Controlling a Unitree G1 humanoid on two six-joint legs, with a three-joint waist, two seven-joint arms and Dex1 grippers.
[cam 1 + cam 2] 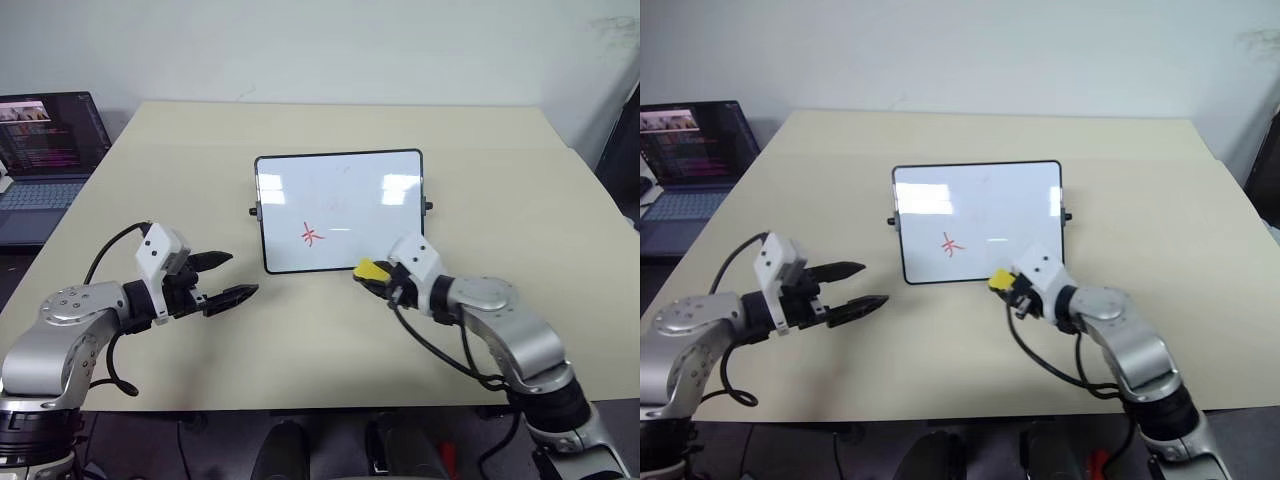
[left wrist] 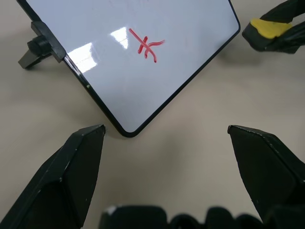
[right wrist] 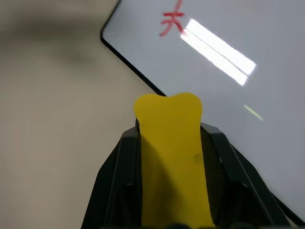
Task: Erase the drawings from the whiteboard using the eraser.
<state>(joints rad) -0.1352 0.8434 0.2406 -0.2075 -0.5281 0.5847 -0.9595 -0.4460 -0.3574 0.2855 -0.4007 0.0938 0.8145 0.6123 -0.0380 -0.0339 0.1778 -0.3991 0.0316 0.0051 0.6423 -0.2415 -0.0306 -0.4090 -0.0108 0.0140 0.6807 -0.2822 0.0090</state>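
One whiteboard (image 1: 338, 210) bearing one red drawing (image 1: 313, 236), one eraser (image 1: 371, 270) clamped in my right pincer (image 1: 378, 279) at its near edge, my left pincer (image 1: 223, 279) spread empty, one laptop (image 1: 45, 160), beige table (image 1: 500, 180).

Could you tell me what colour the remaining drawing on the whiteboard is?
Red; the drawing shows best in the left wrist view.

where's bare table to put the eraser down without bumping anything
Widest bare patch: the table beyond the whiteboard, up to the far edge. Another lies between the board and the laptop. The front strip between the left gripper and right gripper, shut on the eraser, is free but narrower. It is crowded at the board's near right corner.
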